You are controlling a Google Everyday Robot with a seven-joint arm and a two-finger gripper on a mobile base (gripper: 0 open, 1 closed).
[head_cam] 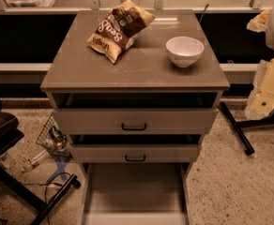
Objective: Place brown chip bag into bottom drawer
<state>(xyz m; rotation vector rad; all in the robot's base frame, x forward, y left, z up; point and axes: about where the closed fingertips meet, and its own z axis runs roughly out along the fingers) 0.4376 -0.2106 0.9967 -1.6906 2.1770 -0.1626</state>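
The brown chip bag [120, 28] lies on the cabinet top [80, 64], at the back left, dark brown in the middle with tan ends and white lettering. The bottom drawer [134, 191] is pulled far out below the two upper drawers, and its flat floor is bare. My gripper [261, 21] is on the pale arm at the right edge of the view, well above the cabinet top. It is well to the right of the bag and touches nothing on the cabinet.
A white bowl [185, 50] stands on the cabinet top, right of the bag. The top drawer [133, 121] and middle drawer [135, 153] stand slightly open. A black stand leg [235, 128] lies on the floor at right. A wire basket [52, 137] and cables lie at left.
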